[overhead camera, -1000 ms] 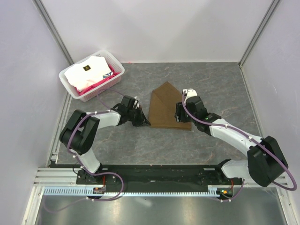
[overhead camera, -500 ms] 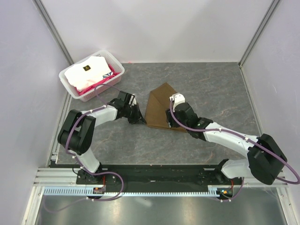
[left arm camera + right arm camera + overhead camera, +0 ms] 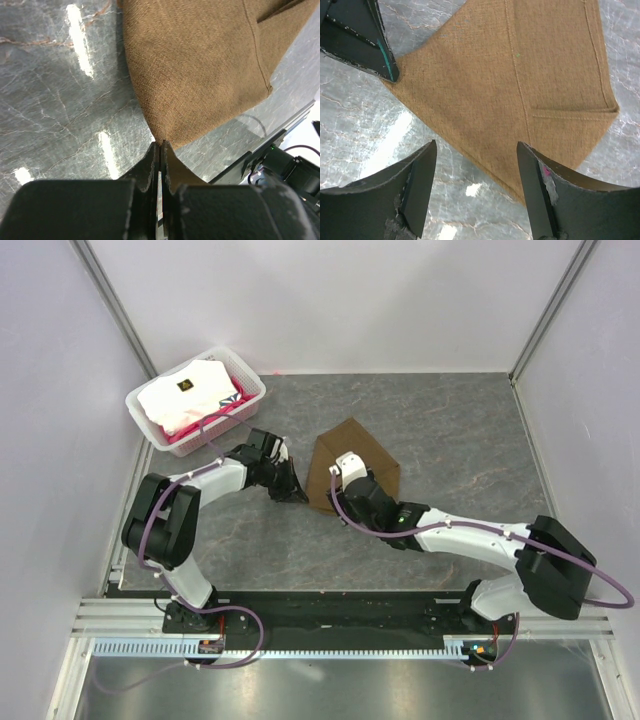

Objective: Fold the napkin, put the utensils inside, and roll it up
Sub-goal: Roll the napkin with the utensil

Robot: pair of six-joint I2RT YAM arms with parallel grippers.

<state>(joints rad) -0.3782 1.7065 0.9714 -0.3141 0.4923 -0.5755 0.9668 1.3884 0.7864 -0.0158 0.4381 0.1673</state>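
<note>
**Folded napkin pinned at one corner, second claw poised above**

Grey marbled table (image 3: 470, 420), walled on three sides by pale panels. A white basket (image 3: 240, 369) of white and pink cloths stands at its 10 o'clock corner.

The napkin (image 3: 362, 452) lies flat near the table's centre, already doubled over. The right wrist view shows a hemmed flap lying across the lower layer, with straight crease lines.

The left gripper (image 3: 160, 150) is closed, and the cloth's 7 o'clock corner is pinched thinly between its fingertips. The right gripper (image 3: 475, 150) stands with its jaws spread wide over the 6 o'clock edge, holding nothing. Whether its fingertips touch the fabric cannot be told. No utensil is visible in any view.

Handling, by judgement:
- **Weight and stiffness:** the coarse weave looks light and limp. It will drape and sag from any single hold, and it keeps a fold only while pressed flat.
- **Sliding:** the glossy tabletop offers little friction, so a pull at one corner will likely drag the whole cloth rather than turn a layer.
- **Where to grip:** the best holds are corners and hemmed edges, where one layer can be separated and the thicker seam gives the fingertips purchase.
- **Main risk:** a mid-panel pinch would probably gather both layers and spoil the fold.
</note>
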